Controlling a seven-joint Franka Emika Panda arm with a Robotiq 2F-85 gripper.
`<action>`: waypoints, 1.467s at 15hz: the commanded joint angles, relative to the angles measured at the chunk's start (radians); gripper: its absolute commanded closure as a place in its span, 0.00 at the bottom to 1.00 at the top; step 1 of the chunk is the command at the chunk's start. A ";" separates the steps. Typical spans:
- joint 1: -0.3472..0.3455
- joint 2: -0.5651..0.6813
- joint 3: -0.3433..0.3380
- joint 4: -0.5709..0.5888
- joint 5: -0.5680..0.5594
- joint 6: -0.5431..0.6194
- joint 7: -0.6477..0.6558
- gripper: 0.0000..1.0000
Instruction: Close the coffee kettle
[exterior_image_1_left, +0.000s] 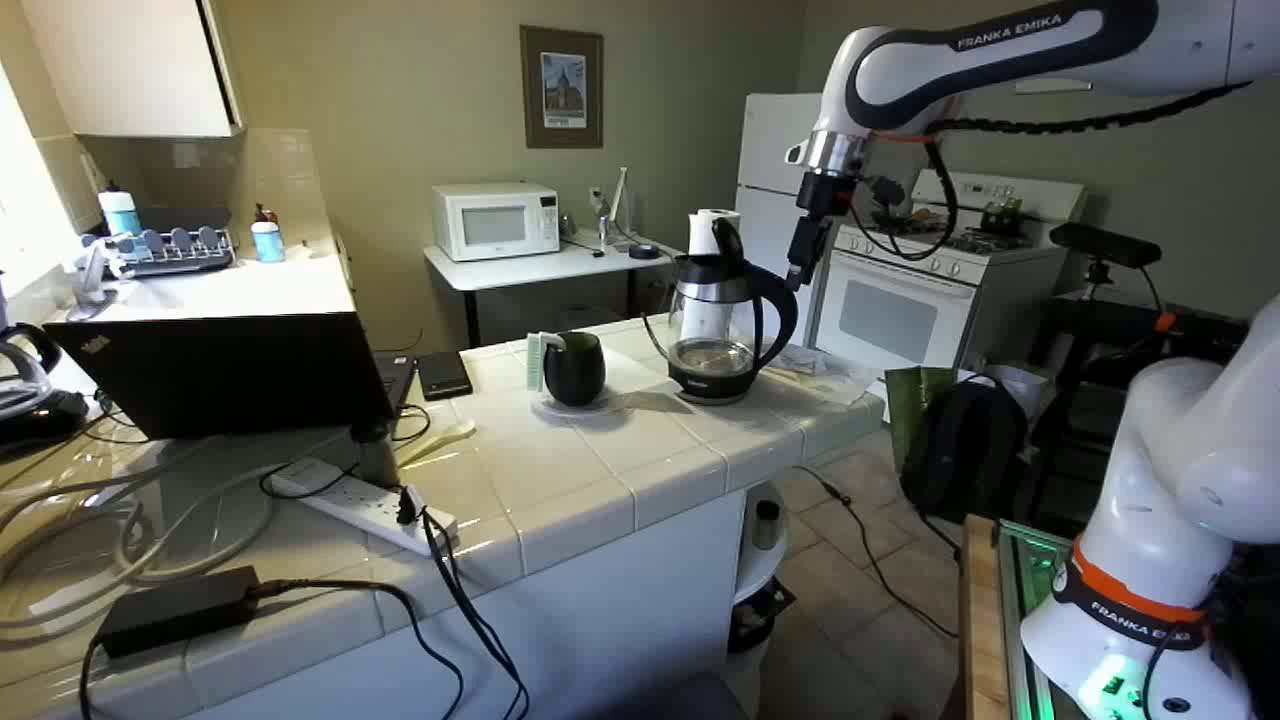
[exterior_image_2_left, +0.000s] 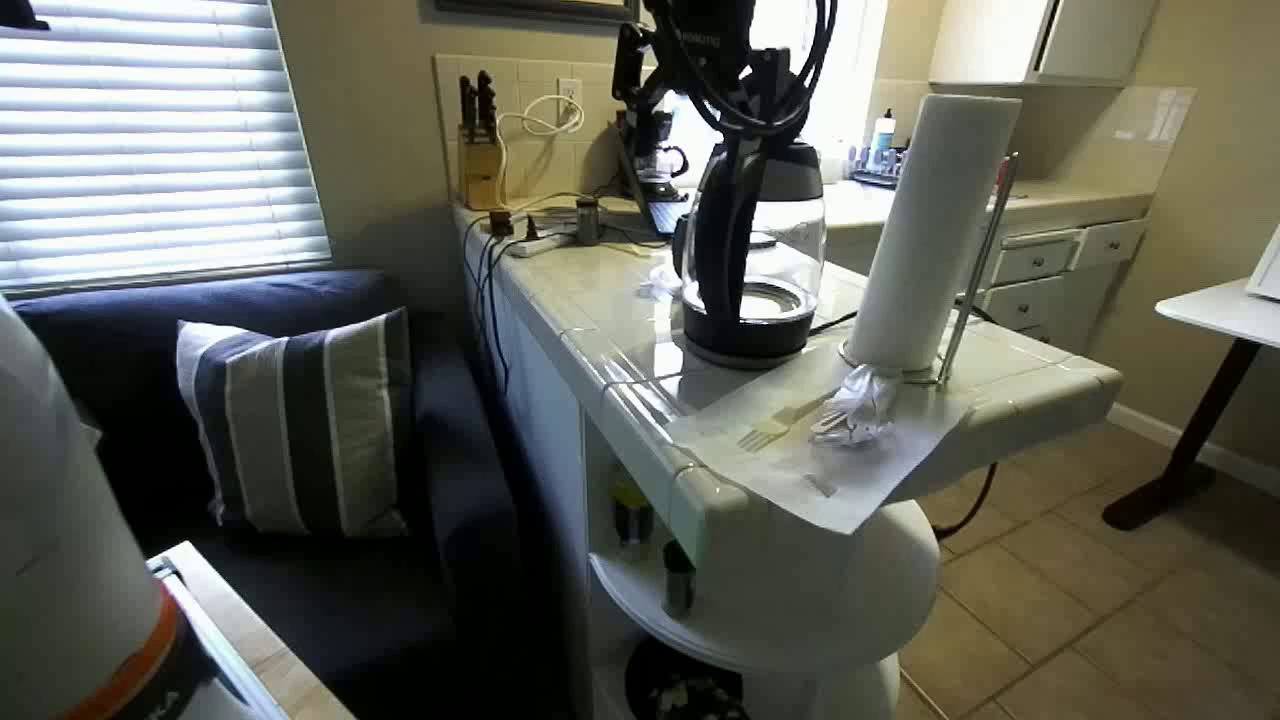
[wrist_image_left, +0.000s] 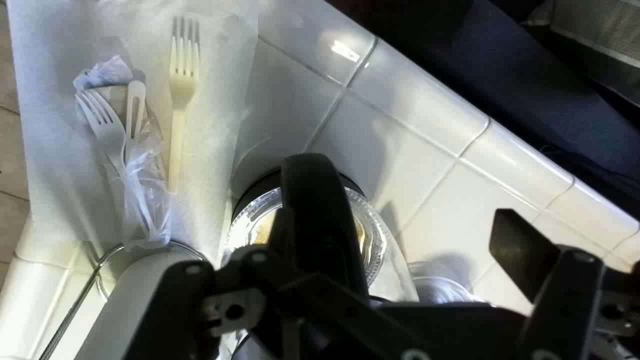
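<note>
In an exterior view the coffee kettle (exterior_image_1_left: 730, 322) stands on the counter (exterior_image_1_left: 590, 455) at eight o'clock from the gripper (exterior_image_1_left: 799, 274), whose jaws gape wide, apparently empty, the raised lid (exterior_image_1_left: 728, 240) at ten, so pushing toward nine should likely fold it down.

There are 1 coffee kettle (exterior_image_1_left: 722, 310), 1 mug (exterior_image_1_left: 576, 370), 1 laptop (exterior_image_1_left: 220, 375), 1 microwave (exterior_image_1_left: 497, 222) and 2 fork heads (wrist_image_left: 184, 80).
</note>
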 joint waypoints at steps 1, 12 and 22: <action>-0.027 0.004 0.023 0.002 0.010 -0.003 -0.008 0.00; -0.042 -0.015 0.067 0.008 -0.050 0.042 0.026 0.00; -0.041 0.005 0.087 0.079 -0.099 0.214 0.008 0.66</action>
